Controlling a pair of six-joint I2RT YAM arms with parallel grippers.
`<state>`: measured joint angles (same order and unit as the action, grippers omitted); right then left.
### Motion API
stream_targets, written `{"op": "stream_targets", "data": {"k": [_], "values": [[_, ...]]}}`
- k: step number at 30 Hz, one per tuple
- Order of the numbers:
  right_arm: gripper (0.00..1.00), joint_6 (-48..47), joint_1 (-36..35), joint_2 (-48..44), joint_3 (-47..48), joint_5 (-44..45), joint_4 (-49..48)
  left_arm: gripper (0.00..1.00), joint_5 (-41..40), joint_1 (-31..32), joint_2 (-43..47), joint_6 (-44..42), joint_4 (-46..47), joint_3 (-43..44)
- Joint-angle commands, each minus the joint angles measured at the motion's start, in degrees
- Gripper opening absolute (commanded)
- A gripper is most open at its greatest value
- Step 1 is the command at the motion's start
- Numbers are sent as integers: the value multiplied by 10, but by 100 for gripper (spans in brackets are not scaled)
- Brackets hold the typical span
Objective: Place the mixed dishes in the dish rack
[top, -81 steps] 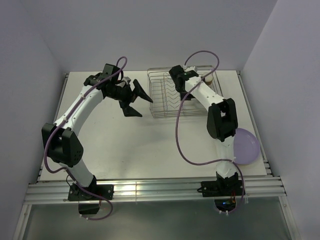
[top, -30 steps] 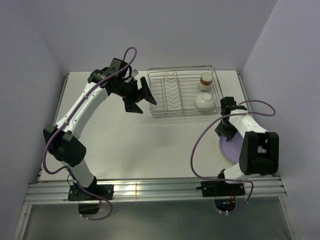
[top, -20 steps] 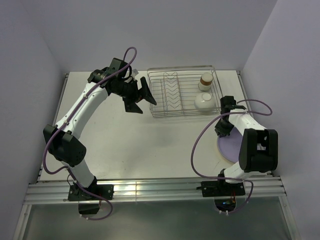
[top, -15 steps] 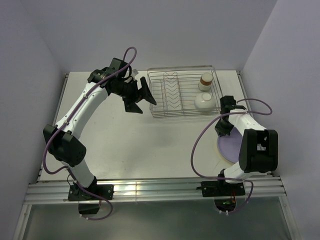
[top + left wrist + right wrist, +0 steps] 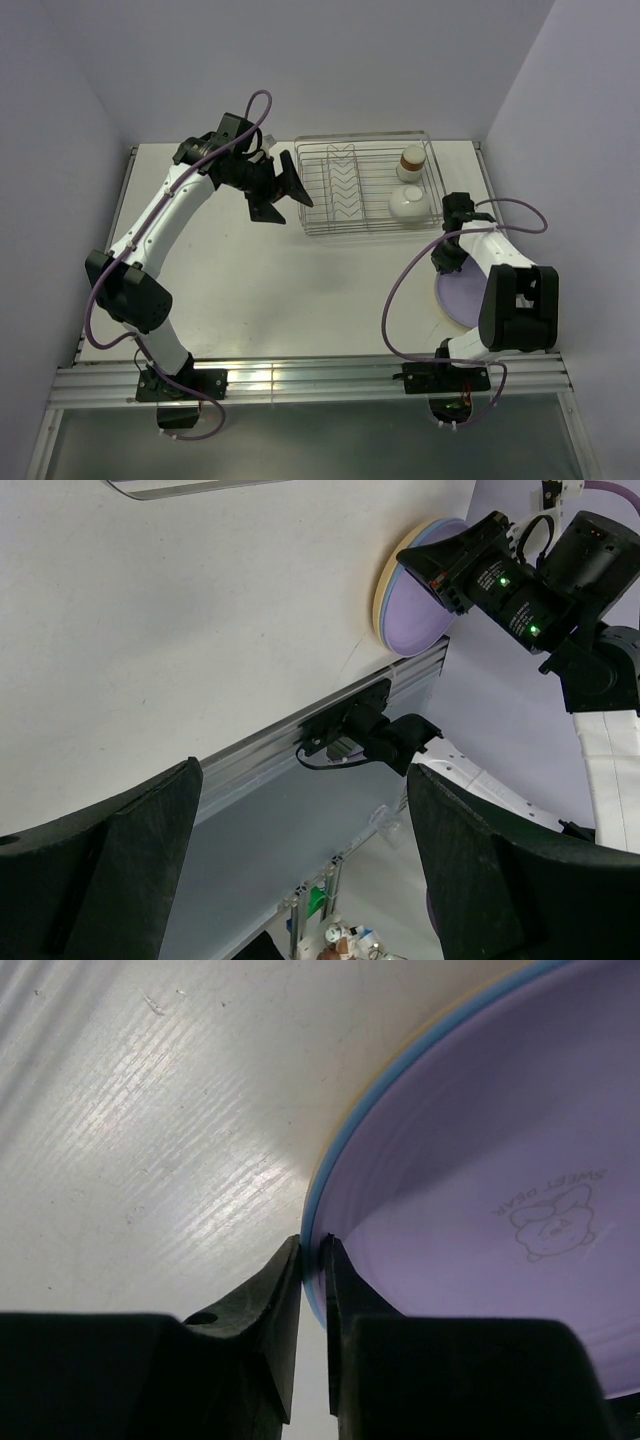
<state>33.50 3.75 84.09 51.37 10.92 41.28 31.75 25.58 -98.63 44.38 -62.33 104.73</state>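
Right fingers (image 5: 268, 1305) pinching plate stack (image 5: 455, 300) rim, shallow bite. Risk: blue plate (image 5: 343, 1143) between fingers drags lavender plate (image 5: 470, 1180) along, or slips out. Left fingers (image 5: 110, 880) spread.

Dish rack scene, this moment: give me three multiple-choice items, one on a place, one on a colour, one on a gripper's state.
1. Where is the white bowl?
A. in the dish rack
B. on the plate stack
C. outside the rack, on its left

2. What colour is the stack's top plate?
A. green
B. lavender
C. red

3. The right gripper is:
A. wide open over the rack
B. holding the bowl
C. closed on the plate stack's rim

Answers: 1 A, the bowl sits inside the rack's right end. 2 B, lavender faces up over blue and yellow edges. 3 C, its fingers pinch the rim in the right wrist view.
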Motion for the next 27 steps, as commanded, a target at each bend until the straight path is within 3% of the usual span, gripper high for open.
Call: {"op": "stream_targets", "data": {"k": [1, 17, 24, 27], "values": [[2, 9, 12, -26, 8, 2, 2, 89, 10, -2, 12, -11, -3, 23], [0, 0, 14, -121, 36, -23, 66, 89, 12, -3, 13, -8, 6, 14], [0, -25, 12, -83, 33, -102, 40, 89, 19, 2, 11, -6, 12, 11], [0, -31, 0, -74, 38, -93, 41, 89, 19, 3, 12, -5, 12, 7]]}}
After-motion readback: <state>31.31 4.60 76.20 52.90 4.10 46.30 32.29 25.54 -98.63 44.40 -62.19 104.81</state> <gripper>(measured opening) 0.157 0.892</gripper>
